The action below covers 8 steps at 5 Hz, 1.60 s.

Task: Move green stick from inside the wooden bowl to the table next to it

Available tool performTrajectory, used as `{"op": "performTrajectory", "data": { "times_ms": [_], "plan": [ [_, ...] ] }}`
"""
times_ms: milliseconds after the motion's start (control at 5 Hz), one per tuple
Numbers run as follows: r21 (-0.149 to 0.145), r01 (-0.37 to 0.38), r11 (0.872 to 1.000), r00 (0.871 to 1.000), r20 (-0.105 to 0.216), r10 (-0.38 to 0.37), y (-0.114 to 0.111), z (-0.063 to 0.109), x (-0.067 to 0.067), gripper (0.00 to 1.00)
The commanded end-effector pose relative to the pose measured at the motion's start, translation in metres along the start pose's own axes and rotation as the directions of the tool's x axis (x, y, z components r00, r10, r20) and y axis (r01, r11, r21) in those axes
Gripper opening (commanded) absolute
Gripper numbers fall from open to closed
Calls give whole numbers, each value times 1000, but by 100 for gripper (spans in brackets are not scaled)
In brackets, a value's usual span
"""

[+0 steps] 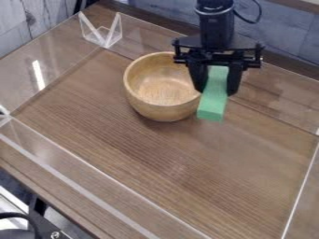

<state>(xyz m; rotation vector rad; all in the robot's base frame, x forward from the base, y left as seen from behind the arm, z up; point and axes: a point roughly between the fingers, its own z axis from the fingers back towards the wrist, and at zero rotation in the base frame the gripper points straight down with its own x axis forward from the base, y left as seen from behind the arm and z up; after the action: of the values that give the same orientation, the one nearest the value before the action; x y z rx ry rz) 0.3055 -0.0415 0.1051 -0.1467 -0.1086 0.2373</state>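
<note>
The black metal gripper [217,67] clasped the flat bright-green rectangular stick [214,96]. The round light-tan wooden bowl [163,87] sat just beside it on the dark-brown wood-grain table [162,173].

Open table [147,170] lies before the bowl [163,86]; the arm [214,28] blocks behind.

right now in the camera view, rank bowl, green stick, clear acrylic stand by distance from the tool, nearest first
1. green stick, in the tool
2. bowl, just left of it in the picture
3. clear acrylic stand, far upper left
</note>
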Motion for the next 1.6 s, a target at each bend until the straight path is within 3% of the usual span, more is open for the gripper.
{"op": "performTrajectory", "data": {
  "times_ms": [0, 200, 600, 1000, 1400],
  "plan": [
    [-4, -80, 997, 994, 68, 80, -9, 5, -1, 0],
    [5, -149, 989, 986, 80, 148, -14, -7, -5, 0],
    [7, -115, 993, 991, 67, 114, -13, -3, -17, 0],
    [5, -87, 996, 995, 55, 87, -2, -4, -4, 0],
    [0, 11, 1000, 999, 35, -11, 17, -30, -5, 0]
  ]
}}
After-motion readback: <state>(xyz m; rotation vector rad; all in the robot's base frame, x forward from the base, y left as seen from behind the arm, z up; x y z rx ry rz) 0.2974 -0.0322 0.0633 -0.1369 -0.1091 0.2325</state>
